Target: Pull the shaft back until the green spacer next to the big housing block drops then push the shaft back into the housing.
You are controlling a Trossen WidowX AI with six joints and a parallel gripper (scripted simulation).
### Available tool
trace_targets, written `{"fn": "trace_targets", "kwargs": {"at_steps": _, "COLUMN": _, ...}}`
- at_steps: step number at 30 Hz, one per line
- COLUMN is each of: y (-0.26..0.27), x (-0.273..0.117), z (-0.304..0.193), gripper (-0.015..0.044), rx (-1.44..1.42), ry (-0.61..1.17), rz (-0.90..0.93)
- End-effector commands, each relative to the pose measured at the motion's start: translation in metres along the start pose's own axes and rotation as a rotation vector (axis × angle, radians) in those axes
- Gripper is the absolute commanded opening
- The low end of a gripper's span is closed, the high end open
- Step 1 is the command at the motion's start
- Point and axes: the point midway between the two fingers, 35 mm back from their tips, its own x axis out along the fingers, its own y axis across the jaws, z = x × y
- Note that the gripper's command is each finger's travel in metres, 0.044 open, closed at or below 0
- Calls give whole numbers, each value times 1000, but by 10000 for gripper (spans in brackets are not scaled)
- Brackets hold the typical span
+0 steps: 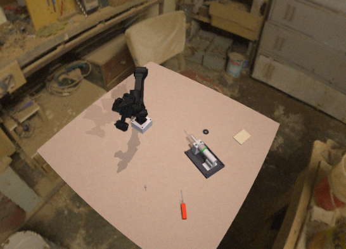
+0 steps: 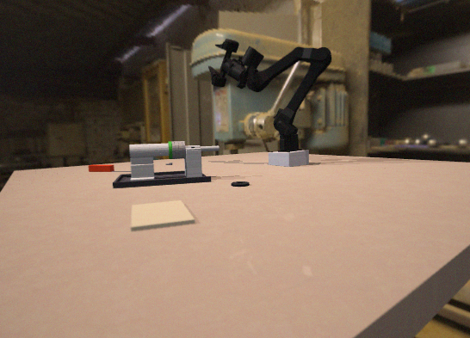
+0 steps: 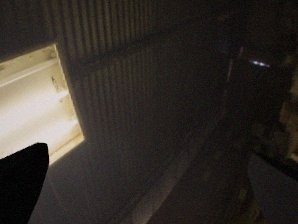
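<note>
My gripper [image 1: 118,115] [image 2: 214,58] [image 3: 152,159] is open and empty, raised high above the table and away from the fixture. The green spacer [image 1: 204,149] [image 2: 170,150] is a thin ring on the shaft line, beside the large pale cylinder of the housing [image 1: 210,156] [image 2: 148,150]. Pale grey spacers [image 1: 201,146] [image 2: 178,150] sit between it and the upright support [image 1: 196,147] [image 2: 193,163]. The thin end of the shaft [image 1: 194,138] [image 2: 210,148] sticks out past the support. The shaft inside the rings is hidden. The wrist view shows none of the fixture.
The fixture stands on a dark base plate [image 1: 196,161] [image 2: 163,182]. A black ring [image 1: 205,133] [image 2: 240,184] and a cream square [image 1: 242,137] [image 2: 161,215] lie near it. A red-handled screwdriver [image 1: 184,211] [image 2: 101,168] and a small grey piece [image 1: 146,187] [image 2: 169,163] also lie on the table.
</note>
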Motion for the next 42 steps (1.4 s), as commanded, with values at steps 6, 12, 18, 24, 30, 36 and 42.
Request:
{"fn": "trace_targets", "kwargs": {"at_steps": 6, "y": -54, "x": -30, "z": -99, "gripper": 440, "rx": -617, "ry": 334, "rz": -151}}
{"fn": "trace_targets", "kwargs": {"at_steps": 12, "y": -67, "x": -53, "z": -137, "gripper": 440, "rx": -881, "ry": 493, "rz": -129}}
{"fn": "trace_targets", "kwargs": {"at_steps": 18, "y": -75, "x": -82, "z": -174, "gripper": 440, "rx": -1149, "ry": 658, "rz": -57}}
{"fn": "trace_targets", "kwargs": {"at_steps": 24, "y": -83, "x": -116, "z": -206, "gripper": 440, "rx": -1430, "ry": 822, "rz": 74}}
{"fn": "trace_targets", "kwargs": {"at_steps": 30, "y": -87, "x": -153, "z": -234, "gripper": 440, "rx": -1712, "ry": 968, "rz": 264}}
{"fn": "trace_targets", "kwargs": {"at_steps": 36, "y": -89, "x": -192, "z": -256, "gripper": 440, "rx": -1987, "ry": 1080, "rz": 517}}
{"fn": "trace_targets", "kwargs": {"at_steps": 42, "y": -89, "x": -233, "z": -273, "gripper": 440, "rx": -2242, "ry": 1144, "rz": 833}}
